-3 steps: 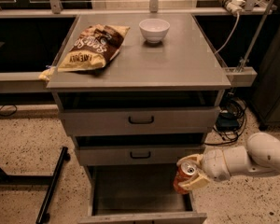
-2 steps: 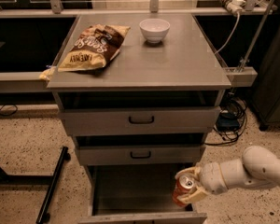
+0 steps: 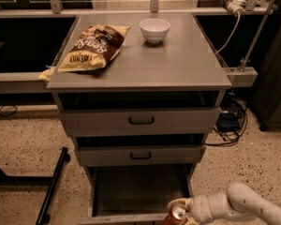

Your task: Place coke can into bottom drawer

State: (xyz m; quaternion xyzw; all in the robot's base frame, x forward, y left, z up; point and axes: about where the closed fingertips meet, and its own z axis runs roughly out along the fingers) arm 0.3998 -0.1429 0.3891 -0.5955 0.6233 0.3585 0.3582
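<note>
Camera view: the claw (image 3: 181,209) has come down since a second ago. It was level with the middle drawer (image 3: 107,156) on the right. Now it sits at the front right corner of the bottom drawer (image 3: 131,191), closed around the can (image 3: 173,218), which tilts with its silver top towards us. We judge the lowering nearly done; the release is still to come, and we cannot tell whether the can is fully inside the front wall.

The bottom drawer stands pulled out, its grey floor bare behind the can. Above it, the middle and top drawer (image 3: 178,121) show only dark gaps. Higher up, the bench (image 3: 187,64) carries a white bowl (image 3: 154,29), seemingly empty, and a chip bag (image 3: 93,48).
</note>
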